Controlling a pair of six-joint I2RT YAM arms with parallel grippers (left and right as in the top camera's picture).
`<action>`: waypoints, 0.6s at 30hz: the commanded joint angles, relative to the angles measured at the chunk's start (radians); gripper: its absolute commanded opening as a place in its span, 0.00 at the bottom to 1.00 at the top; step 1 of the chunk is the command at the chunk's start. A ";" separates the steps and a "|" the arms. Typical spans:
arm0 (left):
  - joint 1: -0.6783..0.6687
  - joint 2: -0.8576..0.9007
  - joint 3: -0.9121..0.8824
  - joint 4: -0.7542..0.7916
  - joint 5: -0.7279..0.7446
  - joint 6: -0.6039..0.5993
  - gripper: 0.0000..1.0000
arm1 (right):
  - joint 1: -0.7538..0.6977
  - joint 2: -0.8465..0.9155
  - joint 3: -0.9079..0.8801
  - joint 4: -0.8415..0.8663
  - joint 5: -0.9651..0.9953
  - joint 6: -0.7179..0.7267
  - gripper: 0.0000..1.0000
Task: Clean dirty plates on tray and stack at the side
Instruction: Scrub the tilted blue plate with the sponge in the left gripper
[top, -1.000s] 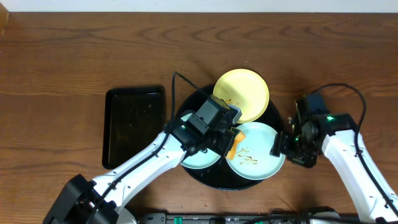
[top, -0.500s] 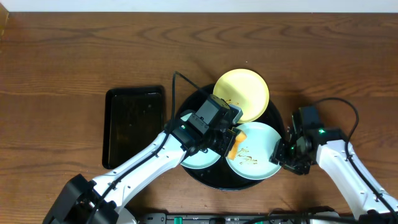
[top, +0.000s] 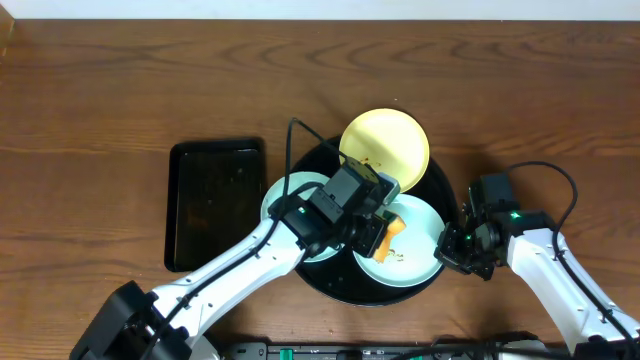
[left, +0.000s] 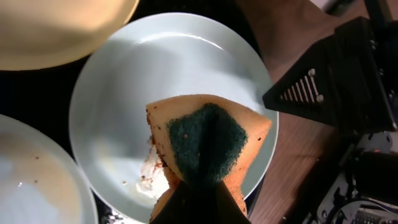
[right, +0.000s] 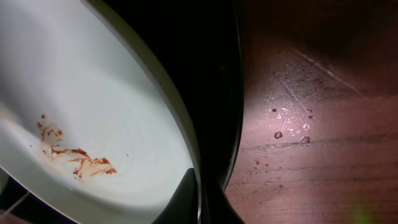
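The round black tray (top: 371, 296) holds three plates. The yellow plate (top: 385, 148) leans over the tray's far rim. One mint-blue plate (top: 283, 201) lies at the left, half under my left arm. The other mint-blue plate (top: 418, 250) lies at the right, with brown smears (right: 69, 157). My left gripper (left: 199, 194) is shut on an orange sponge with a green pad (left: 207, 142), held above this right plate (left: 124, 106). My right gripper (right: 200, 203) is shut on that plate's right rim (right: 163, 87), one finger inside and one outside.
A smaller black rectangular tray (top: 215, 205) lies left of the round tray on the brown wooden table (top: 520, 110). Small dark spots mark the wood (right: 289, 121) beside the tray's right rim. A black cable (top: 300, 135) arcs over the tray's far side.
My right gripper has moved in to the right plate and shut on its rim. The left gripper with the sponge has shifted a little to the right above that plate.
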 joint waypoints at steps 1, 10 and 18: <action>-0.002 0.003 0.016 0.005 0.017 -0.006 0.08 | -0.003 -0.004 -0.005 -0.001 -0.011 0.014 0.01; -0.002 0.064 0.015 0.045 0.034 -0.017 0.07 | -0.003 -0.005 -0.005 -0.002 0.011 0.022 0.01; -0.019 0.247 0.015 0.217 0.220 -0.145 0.07 | -0.004 -0.005 -0.005 -0.005 0.015 0.025 0.02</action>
